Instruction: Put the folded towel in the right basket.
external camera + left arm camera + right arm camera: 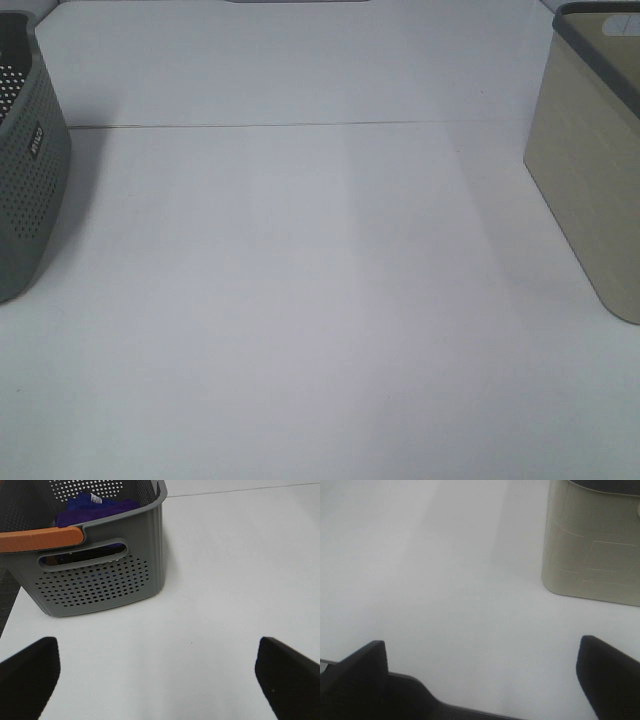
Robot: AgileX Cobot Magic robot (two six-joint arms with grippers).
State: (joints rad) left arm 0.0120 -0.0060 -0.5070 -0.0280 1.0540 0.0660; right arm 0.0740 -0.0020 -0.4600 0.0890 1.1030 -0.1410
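Observation:
A folded purple towel (pixel 95 507) lies inside the grey perforated basket (pixel 95 580), which has an orange handle (pixel 40 539). That basket stands at the left edge of the exterior high view (pixel 30 170). The beige right basket (pixel 590 190) stands at the right edge; it also shows in the right wrist view (pixel 592 545). My left gripper (pixel 160 680) is open and empty above the table, short of the grey basket. My right gripper (pixel 480 680) is open and empty, apart from the beige basket. Neither gripper shows in the exterior high view.
The white table (pixel 320 300) lies between the two baskets, with a thin seam line (pixel 300 125) across its back part. The table's edge and dark floor show beside the grey basket (pixel 7 605).

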